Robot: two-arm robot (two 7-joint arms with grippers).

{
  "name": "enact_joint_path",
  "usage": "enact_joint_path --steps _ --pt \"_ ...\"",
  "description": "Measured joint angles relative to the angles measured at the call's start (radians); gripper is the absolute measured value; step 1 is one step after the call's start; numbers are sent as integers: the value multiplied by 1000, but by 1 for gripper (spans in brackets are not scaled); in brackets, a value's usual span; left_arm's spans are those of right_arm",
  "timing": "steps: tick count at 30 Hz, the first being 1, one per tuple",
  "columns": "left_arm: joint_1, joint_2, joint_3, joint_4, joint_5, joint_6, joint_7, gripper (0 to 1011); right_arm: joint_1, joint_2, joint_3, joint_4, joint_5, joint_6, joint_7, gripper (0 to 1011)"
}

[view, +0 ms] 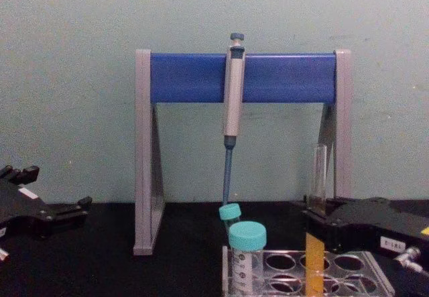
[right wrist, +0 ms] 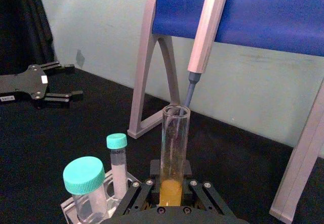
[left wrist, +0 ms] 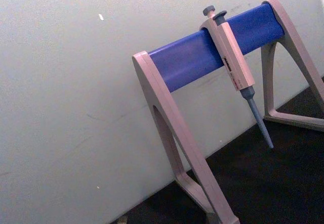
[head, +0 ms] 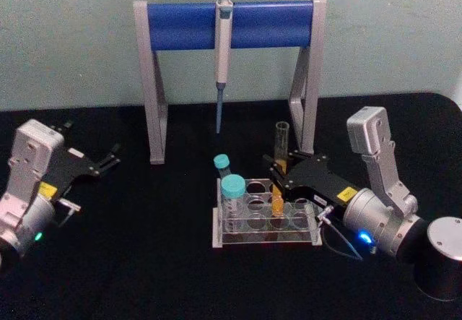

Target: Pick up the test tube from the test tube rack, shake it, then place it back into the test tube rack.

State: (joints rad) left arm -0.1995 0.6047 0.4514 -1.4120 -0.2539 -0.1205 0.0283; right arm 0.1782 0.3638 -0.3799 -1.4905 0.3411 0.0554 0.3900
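Note:
The test tube (head: 280,154) is a slim, uncapped glass tube with orange-yellow liquid in its lower part. It stands upright in a back-row hole of the clear test tube rack (head: 260,226). My right gripper (head: 278,177) comes in from the right and is shut on the test tube just above the rack's top plate. In the right wrist view the test tube (right wrist: 174,148) rises between my right gripper's (right wrist: 174,186) fingers. In the chest view the test tube (view: 319,173) stands above the test tube rack (view: 348,265). My left gripper (head: 92,143) rests open at the far left.
A grey-and-blue pipette stand (head: 231,24) with a hanging grey pipette (head: 221,60) stands behind the rack. Two teal-capped vials (head: 232,190) stand in the rack's left holes. A dark cylinder (head: 444,258) stands at the front right. The tabletop is black.

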Motion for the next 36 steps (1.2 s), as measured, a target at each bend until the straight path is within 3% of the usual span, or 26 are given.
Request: enact_joint_path --steps 20,36 --pt "0 0 0 0 0 0 0 1001 1 -1 -2 3 -9 5 -4 250" --pt "0 0 0 0 0 0 0 1001 1 -1 -1 2 -7 4 -4 761"
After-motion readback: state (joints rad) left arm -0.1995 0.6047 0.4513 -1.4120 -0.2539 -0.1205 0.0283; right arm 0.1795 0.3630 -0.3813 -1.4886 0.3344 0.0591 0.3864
